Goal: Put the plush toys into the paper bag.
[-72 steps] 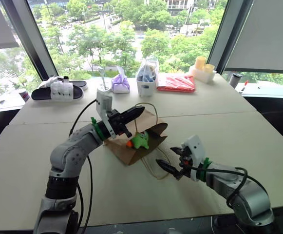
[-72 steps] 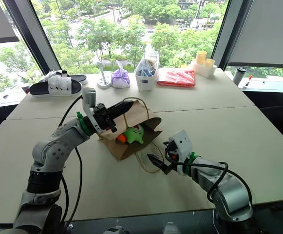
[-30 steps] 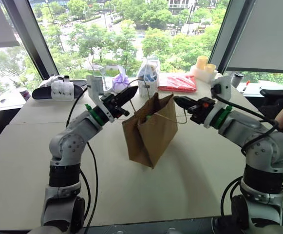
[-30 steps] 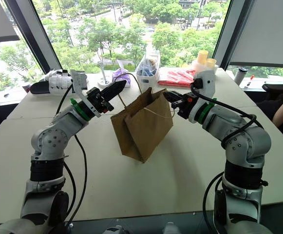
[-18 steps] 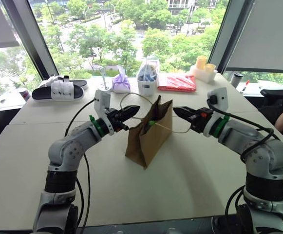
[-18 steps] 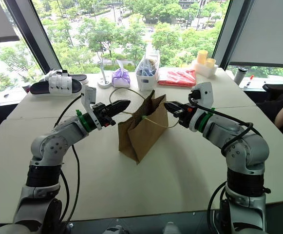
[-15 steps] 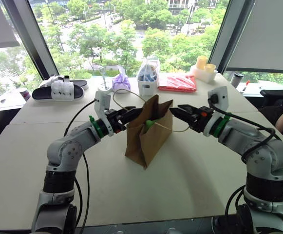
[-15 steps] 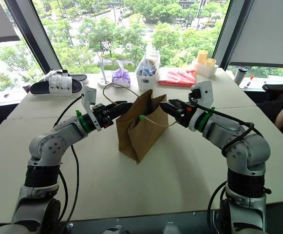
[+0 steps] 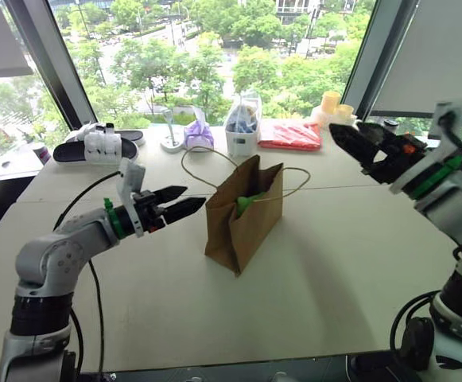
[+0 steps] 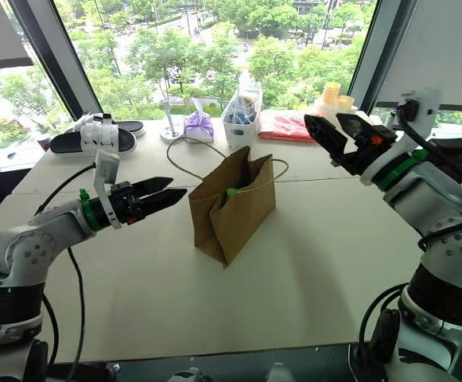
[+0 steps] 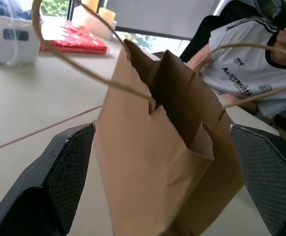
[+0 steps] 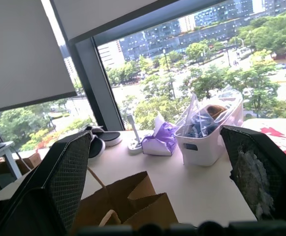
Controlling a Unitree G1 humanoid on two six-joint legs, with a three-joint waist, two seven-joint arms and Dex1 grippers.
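Observation:
The brown paper bag stands upright in the middle of the table, its thin loop handles hanging loose. A light-green plush toy peeks out of its mouth. My left gripper hovers to the left of the bag, pointing at it, open and empty. In the left wrist view the bag shows between its two fingers. My right gripper is raised to the right of the bag and above it, open with nothing in it. The right wrist view looks down on the bag's top edge.
Along the window edge lie black-and-white sandals, a purple tied pouch, a white bin, a red packet and yellow cups. A person in a white shirt sits past the table's right side.
Both grippers have opened and let go of the bag's handles. The left one drew back to the left and down, the right one rose to the right. The bag stands alone.

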